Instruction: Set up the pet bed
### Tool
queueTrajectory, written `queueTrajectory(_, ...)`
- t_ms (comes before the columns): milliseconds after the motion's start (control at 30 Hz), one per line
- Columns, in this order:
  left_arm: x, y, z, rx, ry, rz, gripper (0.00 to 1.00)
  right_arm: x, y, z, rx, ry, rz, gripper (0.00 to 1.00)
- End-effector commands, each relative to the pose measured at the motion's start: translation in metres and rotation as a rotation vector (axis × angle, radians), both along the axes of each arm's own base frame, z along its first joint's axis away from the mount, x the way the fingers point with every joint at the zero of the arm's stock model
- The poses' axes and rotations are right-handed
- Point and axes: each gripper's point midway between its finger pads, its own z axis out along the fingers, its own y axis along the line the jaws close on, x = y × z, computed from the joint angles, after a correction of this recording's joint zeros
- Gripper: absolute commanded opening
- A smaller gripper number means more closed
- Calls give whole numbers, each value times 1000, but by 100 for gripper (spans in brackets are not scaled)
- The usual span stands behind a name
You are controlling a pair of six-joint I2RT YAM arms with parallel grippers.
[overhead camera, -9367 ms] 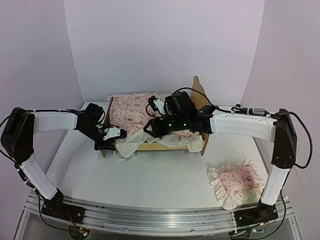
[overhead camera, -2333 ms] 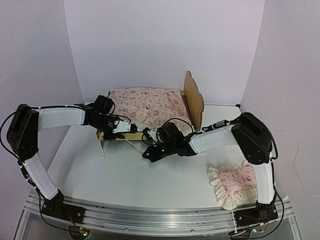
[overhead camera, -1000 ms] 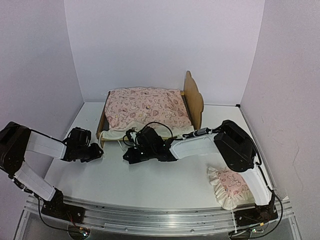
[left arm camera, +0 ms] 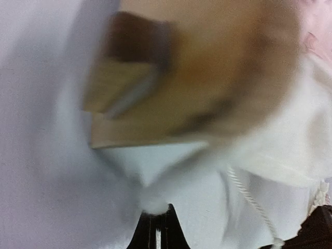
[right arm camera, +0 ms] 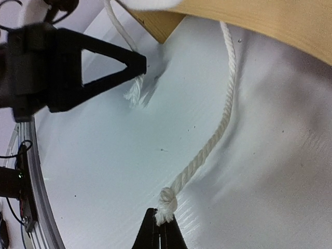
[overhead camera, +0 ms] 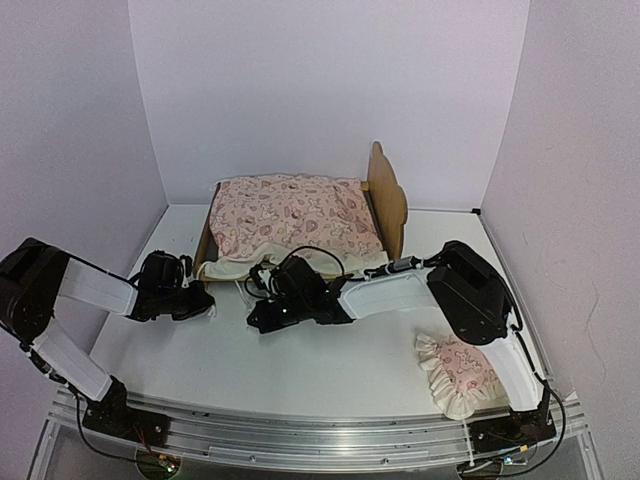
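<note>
Plywood bear-eared pet bed [overhead camera: 206,240] looks light and stiff; grip its headboard [overhead camera: 388,195] at three o'clock. Left tool [left arm camera: 157,220] and right tool [right arm camera: 158,220] each pinch an end of the white twisted cord [right arm camera: 217,130].

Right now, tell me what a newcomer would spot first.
The plywood pet bed stands at the back of the table, topped by a pink heart-print mattress cushion. In front of it the left gripper pinches a frayed cord end and the right gripper a knotted cord end.
</note>
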Motion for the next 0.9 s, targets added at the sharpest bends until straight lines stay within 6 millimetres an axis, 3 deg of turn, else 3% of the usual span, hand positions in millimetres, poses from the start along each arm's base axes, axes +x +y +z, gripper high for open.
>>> queueTrajectory(0,-22,-40,26,-116,30,-151,0,-29,3,36,-4,-41,102,0)
queueTrajectory(133,-48,-67,21,-155,50,-245,0,-52,7,51,9,-49,184,0)
queueTrajectory(267,-54,-48,-8,-77,79,-172,0,-62,11,71,45,-66,220,0)
queueTrajectory(400,-46,-39,-11,-2,-2,-175,2,-58,12,77,49,-82,201,0)
queueTrajectory(567,-38,-39,6,40,-9,-184,25,-47,24,77,55,-110,183,0)
queueTrajectory(700,-42,-29,24,121,113,-172,33,-43,35,82,81,-109,184,0)
queueTrajectory(867,-44,-14,64,145,165,-154,41,-39,39,80,83,-109,169,0)
